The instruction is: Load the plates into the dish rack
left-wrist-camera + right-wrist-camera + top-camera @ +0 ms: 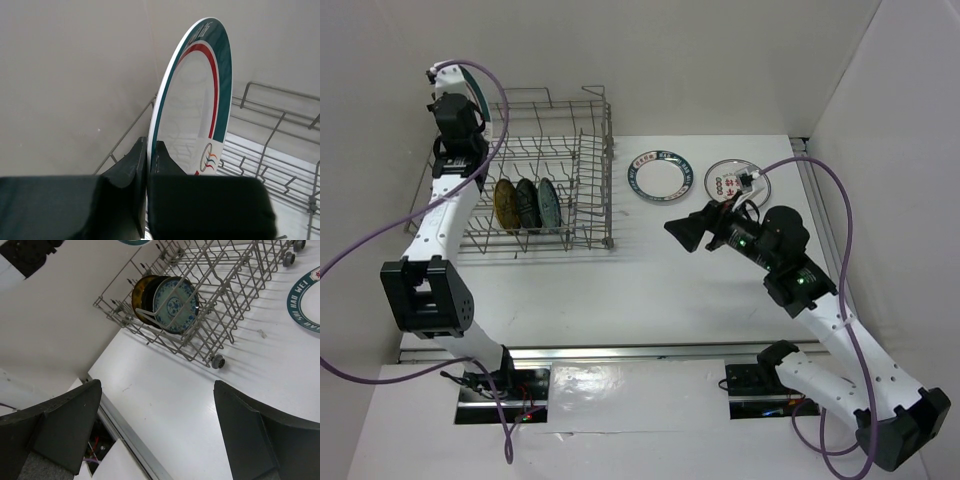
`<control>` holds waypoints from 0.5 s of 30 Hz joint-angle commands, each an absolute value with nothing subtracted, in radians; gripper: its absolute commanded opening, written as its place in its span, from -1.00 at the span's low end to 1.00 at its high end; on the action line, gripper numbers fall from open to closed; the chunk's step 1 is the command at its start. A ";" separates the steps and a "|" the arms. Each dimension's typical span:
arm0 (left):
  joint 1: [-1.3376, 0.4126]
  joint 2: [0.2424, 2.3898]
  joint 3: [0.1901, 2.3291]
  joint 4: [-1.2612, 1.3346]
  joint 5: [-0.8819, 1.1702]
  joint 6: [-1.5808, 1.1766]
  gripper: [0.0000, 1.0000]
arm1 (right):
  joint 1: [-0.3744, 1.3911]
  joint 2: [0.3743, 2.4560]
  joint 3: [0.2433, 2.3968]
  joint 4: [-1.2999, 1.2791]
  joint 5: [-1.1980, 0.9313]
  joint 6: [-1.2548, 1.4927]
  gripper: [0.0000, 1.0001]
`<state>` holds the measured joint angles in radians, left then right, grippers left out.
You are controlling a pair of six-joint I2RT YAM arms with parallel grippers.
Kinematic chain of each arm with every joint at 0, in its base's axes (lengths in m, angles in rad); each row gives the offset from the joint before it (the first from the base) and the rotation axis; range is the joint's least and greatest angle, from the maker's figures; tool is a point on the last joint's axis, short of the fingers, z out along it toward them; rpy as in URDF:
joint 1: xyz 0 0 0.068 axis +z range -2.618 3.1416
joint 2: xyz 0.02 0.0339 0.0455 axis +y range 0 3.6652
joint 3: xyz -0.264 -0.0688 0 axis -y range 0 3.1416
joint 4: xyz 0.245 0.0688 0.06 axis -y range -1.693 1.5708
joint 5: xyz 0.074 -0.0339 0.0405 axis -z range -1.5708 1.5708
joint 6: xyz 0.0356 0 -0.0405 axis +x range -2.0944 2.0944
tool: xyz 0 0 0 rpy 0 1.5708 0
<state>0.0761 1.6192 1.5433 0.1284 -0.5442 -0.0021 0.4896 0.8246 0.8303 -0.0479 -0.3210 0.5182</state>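
- Plate with a dark green lettered rim is held on edge, nearly upright. It is pinched at its lower rim by the left gripper, whose jaws are closed narrowly on it. This edge-on hold is judged to suit lowering it between tines.
- It is held above the far left part of the dish rack, whose wires are seen below it and to its right in the left wrist view. It is not yet seated in any slot.
- Three plates are already stood on edge in the near left part of the rack: the yellow plate, the black plate and the teal patterned plate. They are packed side by side and kept upright by the tines.
- Two plates are left lying flat on the desk to the right of the rack: a second green-rimmed plate and, further right, the white plate with red marks.
- The right gripper is poised over the desk on the near side of those two plates. Its jaws are spread wide and nothing is held, probably in readiness for a pick.
- About half the load is judged done. Care is called for so that the held rim is not knocked against a tine on the way down.
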 commanded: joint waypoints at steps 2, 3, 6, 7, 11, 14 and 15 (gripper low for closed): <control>0.083 1.638 1.485 0.356 -0.499 0.063 -1.00 | 0.508 0.793 0.830 -0.054 -0.341 0.505 1.00; 0.083 1.638 1.465 0.406 -0.486 0.080 -1.00 | 0.508 0.793 0.830 -0.064 -0.328 0.496 1.00; 0.083 1.647 1.422 0.460 -0.459 0.109 -1.00 | 0.508 0.784 0.830 -0.064 -0.319 0.495 1.00; 0.083 1.660 1.410 0.474 -0.459 0.127 -1.00 | 0.508 0.784 0.830 -0.064 -0.319 0.495 1.00; 0.083 1.693 1.410 0.489 -0.436 0.137 -1.00 | 0.508 0.784 0.830 -0.064 -0.344 0.495 1.00; 0.083 1.694 1.387 0.489 -0.408 0.120 -1.00 | 0.508 0.784 0.830 -0.064 -0.344 0.495 1.00; 0.083 1.694 1.375 0.500 -0.397 0.120 -1.00 | 0.508 0.775 0.830 -0.064 -0.344 0.495 1.00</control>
